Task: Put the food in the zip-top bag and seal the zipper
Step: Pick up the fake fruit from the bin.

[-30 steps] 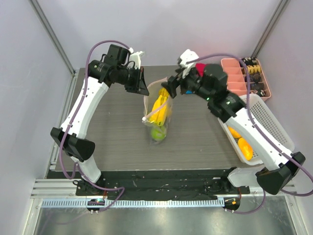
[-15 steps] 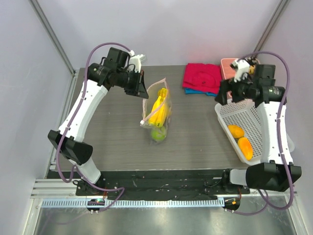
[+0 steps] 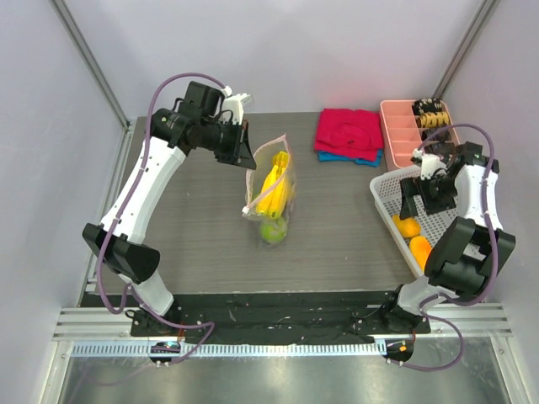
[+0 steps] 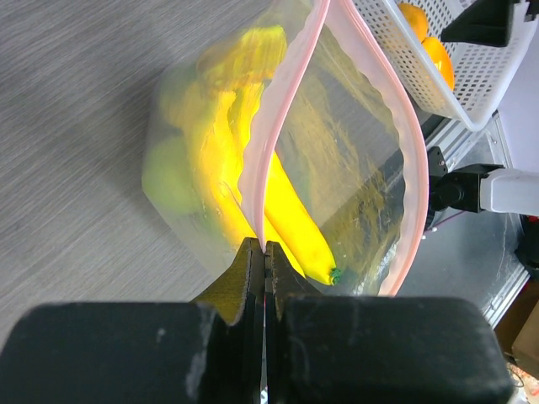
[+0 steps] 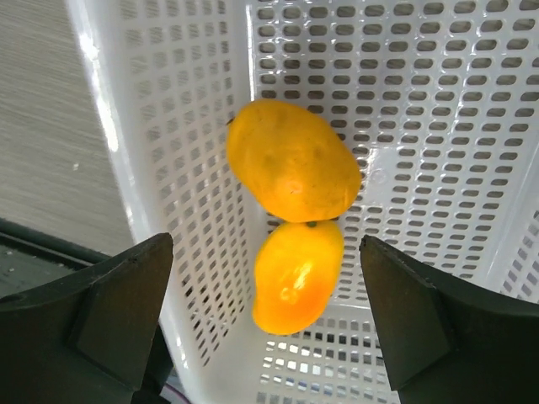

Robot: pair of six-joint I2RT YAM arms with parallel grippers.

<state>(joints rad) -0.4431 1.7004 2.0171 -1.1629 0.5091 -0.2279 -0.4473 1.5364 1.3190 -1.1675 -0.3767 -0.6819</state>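
Observation:
The clear zip-top bag (image 3: 271,199) stands mid-table, holding yellow bananas (image 3: 274,187) and a round green fruit (image 3: 271,231). My left gripper (image 3: 245,156) is shut on the bag's pale pink zipper (image 4: 278,109) at one end of the mouth, and the mouth gapes open. In the left wrist view the bananas (image 4: 253,168) and green fruit (image 4: 164,172) show through the plastic above my left gripper (image 4: 265,249). My right gripper (image 3: 418,195) hangs open over the white mesh basket (image 3: 383,183). Two mangoes (image 5: 292,160) (image 5: 296,276) lie below my right gripper (image 5: 266,282), untouched.
A folded red cloth (image 3: 348,130) on a blue one lies at the back of the table. A pink compartment tray (image 3: 402,126) with dark items (image 3: 429,114) stands at the back right, behind the basket. The basket sits at the table's right edge.
My right arm has swung from the bag's mouth to the right and down over the basket, its jaws spreading wider. My left gripper has kept hold of the zipper without moving.

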